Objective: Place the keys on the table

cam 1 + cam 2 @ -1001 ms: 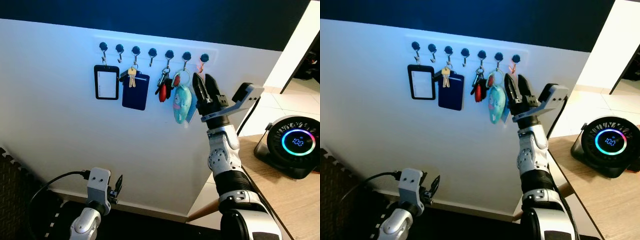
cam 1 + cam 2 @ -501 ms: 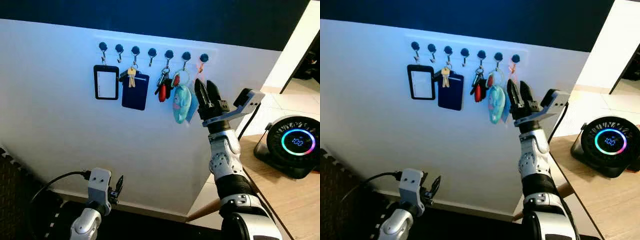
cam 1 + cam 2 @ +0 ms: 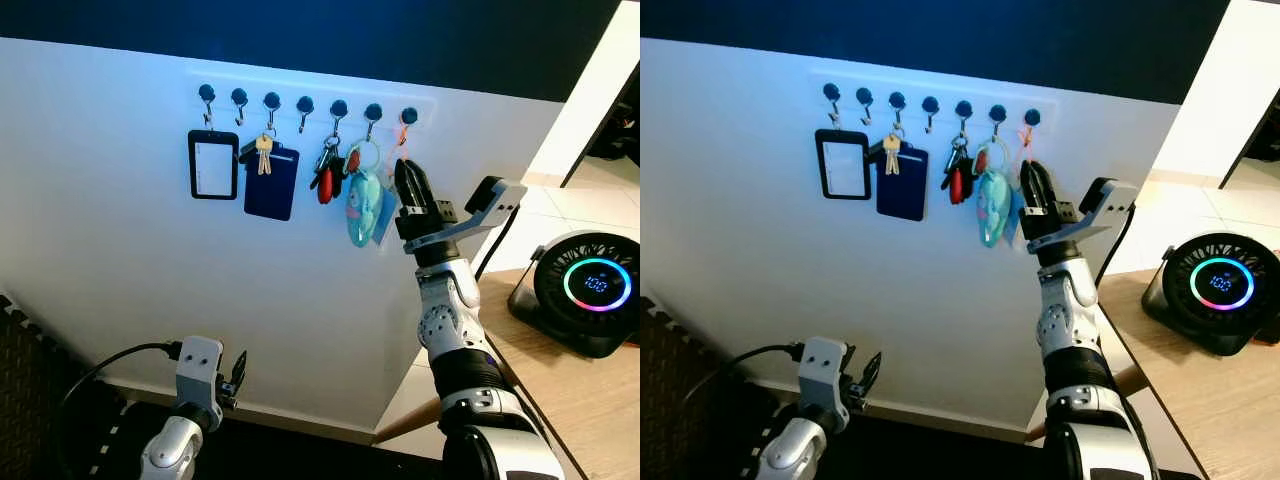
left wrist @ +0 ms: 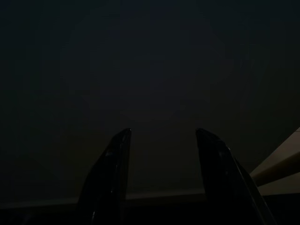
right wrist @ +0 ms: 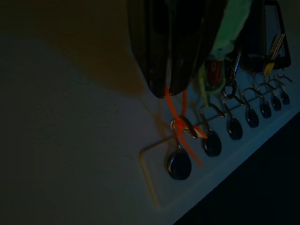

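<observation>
Seven round dark hooks (image 3: 305, 104) sit in one row on the white rack (image 3: 432, 104) in the upper middle of the frame. Two card holders hang at the row's left end: one black-framed badge holder (image 3: 213, 165) and one dark blue holder (image 3: 271, 183). There are two bunches of keys (image 3: 327, 170), one blue plush charm (image 3: 363, 208) and one orange loop (image 3: 401, 139). One round fan (image 3: 596, 288) stands at the right edge.

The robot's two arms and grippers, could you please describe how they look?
Both arms are jointed silver-grey metal. The right gripper has two long, tapering black fingers on a grey angular wrist block. The left gripper has short-looking black fingers on a pale grey boxy mount, with a black cable looping from it.
</observation>
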Controlling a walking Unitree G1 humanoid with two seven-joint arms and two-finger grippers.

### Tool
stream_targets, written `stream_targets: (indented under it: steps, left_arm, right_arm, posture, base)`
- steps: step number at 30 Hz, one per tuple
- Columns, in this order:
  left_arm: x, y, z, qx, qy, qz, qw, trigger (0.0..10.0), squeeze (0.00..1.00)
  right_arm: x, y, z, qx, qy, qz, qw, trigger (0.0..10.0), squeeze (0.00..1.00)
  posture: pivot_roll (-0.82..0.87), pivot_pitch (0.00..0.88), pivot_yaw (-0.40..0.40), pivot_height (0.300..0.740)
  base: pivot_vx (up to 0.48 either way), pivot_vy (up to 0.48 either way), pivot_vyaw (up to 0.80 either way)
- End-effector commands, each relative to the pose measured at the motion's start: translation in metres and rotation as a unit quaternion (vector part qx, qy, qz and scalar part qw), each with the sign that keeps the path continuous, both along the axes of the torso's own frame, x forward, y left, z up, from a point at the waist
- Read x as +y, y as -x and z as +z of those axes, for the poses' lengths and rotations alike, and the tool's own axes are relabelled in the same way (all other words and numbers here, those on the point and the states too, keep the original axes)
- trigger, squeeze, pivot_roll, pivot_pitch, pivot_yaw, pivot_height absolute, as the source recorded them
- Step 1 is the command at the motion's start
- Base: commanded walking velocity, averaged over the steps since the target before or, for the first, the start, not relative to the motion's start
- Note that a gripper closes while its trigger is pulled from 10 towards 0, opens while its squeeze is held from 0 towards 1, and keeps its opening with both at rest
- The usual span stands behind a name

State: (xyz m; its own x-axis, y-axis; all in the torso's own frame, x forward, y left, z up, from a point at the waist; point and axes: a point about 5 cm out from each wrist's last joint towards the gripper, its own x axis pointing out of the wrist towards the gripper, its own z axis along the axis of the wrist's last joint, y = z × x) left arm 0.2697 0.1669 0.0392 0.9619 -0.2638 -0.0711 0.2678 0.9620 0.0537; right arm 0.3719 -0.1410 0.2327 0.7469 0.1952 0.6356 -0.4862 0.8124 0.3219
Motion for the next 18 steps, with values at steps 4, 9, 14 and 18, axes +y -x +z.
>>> stream_targets:
  steps: [4, 9, 14, 18]
  left_arm:
    - [-0.0023, 0.0044, -0.0052, 0.013, -0.006, -0.008, 1.000, 10.0, 0.00]
    - [-0.0026, 0.0042, -0.0050, 0.012, -0.006, -0.009, 1.000, 10.0, 0.00]
    - [-0.0044, 0.0033, -0.0017, 0.001, -0.003, -0.014, 1.000, 10.0, 0.00]
    - [-0.0062, 0.0035, 0.0035, -0.018, 0.008, -0.019, 1.000, 10.0, 0.00]
  right_arm:
    - [-0.0019, 0.0002, -0.0011, 0.005, 0.006, -0.004, 1.000, 5.6, 0.00]
    - [-0.0018, 0.0000, -0.0009, 0.005, 0.005, -0.006, 1.000, 4.8, 0.00]
    - [-0.0037, 0.0002, 0.0031, -0.004, -0.003, -0.008, 1.000, 0.0, 0.00]
    - [-0.0039, 0.0006, 0.0034, -0.005, -0.003, -0.008, 1.000, 0.0, 0.00]
  posture:
    - [0.09, 0.075, -0.065, 0.740]
    - [0.09, 0.072, -0.066, 0.740]
    - [0.09, 0.068, -0.066, 0.740]
    - [0.09, 0.063, -0.064, 0.740]
  base:
    - [0.000, 0.000, 0.00]
    - [0.000, 0.000, 0.00]
    - [0.000, 0.000, 0.00]
    - [0.000, 0.000, 0.00]
